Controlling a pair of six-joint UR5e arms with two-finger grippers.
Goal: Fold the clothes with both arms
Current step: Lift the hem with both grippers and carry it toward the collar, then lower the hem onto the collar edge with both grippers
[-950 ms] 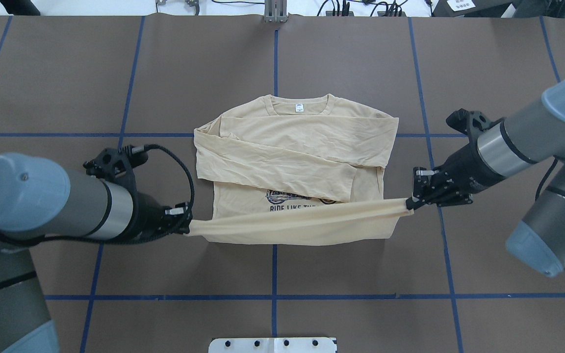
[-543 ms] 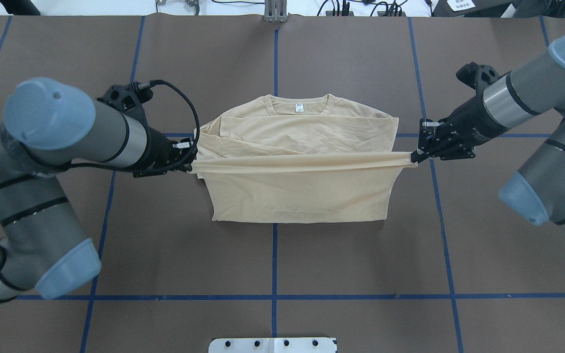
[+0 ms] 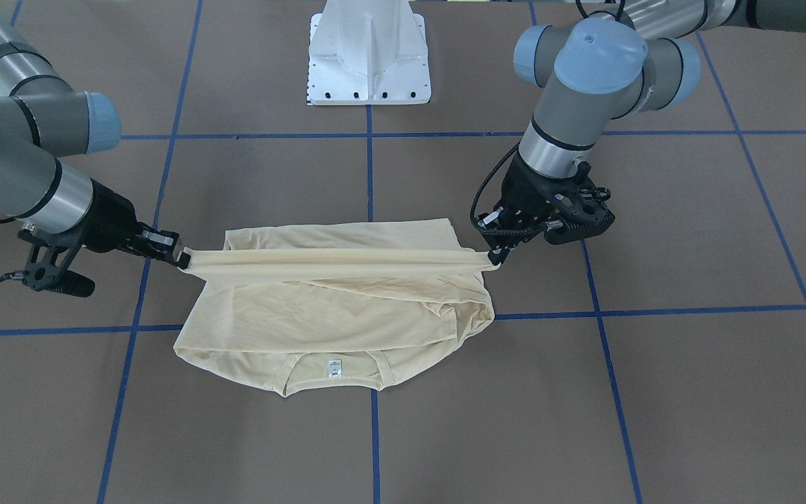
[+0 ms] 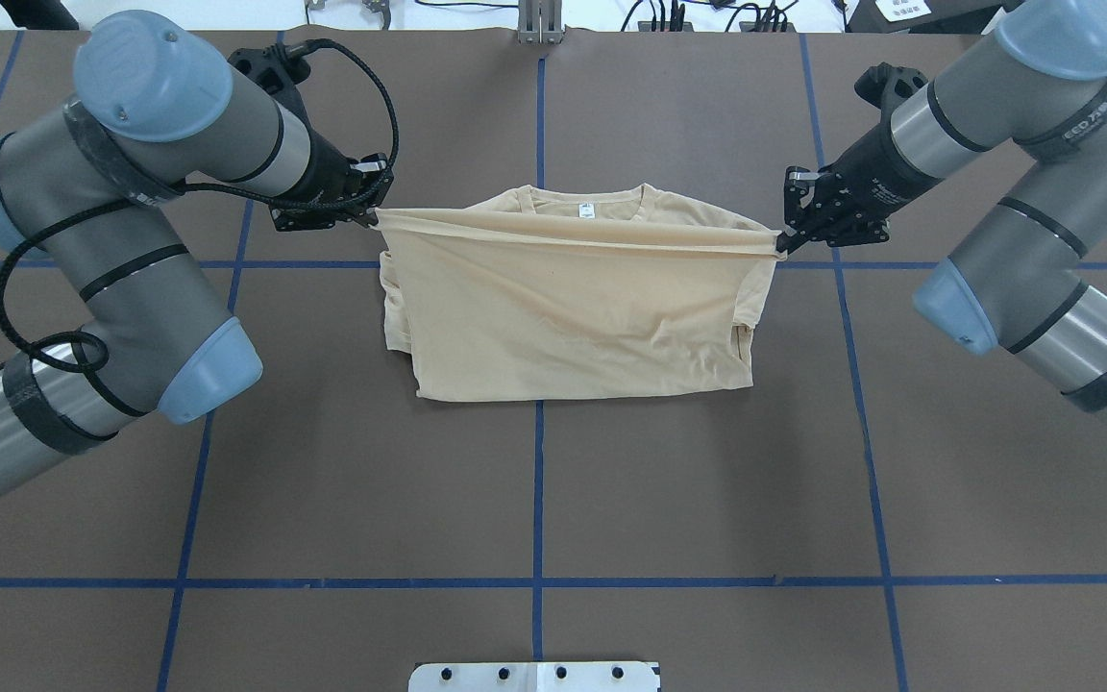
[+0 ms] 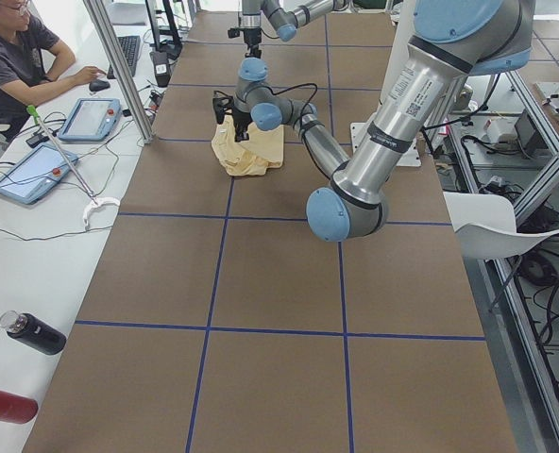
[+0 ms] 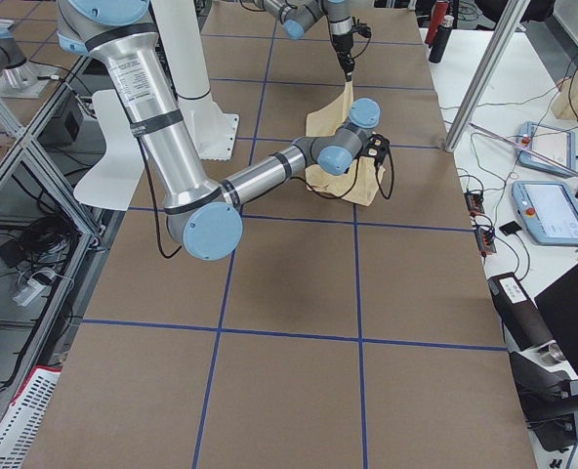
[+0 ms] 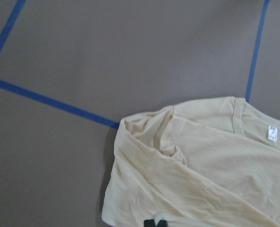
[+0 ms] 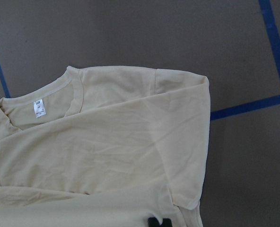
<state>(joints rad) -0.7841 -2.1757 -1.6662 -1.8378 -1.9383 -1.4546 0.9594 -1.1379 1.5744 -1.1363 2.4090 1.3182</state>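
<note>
Between the left gripper [image 4: 373,213] and the right gripper [image 4: 782,245], each pinched shut on one end of its lifted edge, the shirt [image 4: 563,317] lies half-folded at the middle of the table [image 4: 707,500], that edge pulled taut.

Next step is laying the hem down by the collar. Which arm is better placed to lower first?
Left, marginally. The left tool holds its hem corner level with the neck label; the right tool grips its corner slightly short of it.

The shirt [image 4: 563,317] lies on the table [image 4: 611,500], its hem spanning above it between left fingers [image 4: 363,210] and right fingers [image 4: 792,233].
</note>
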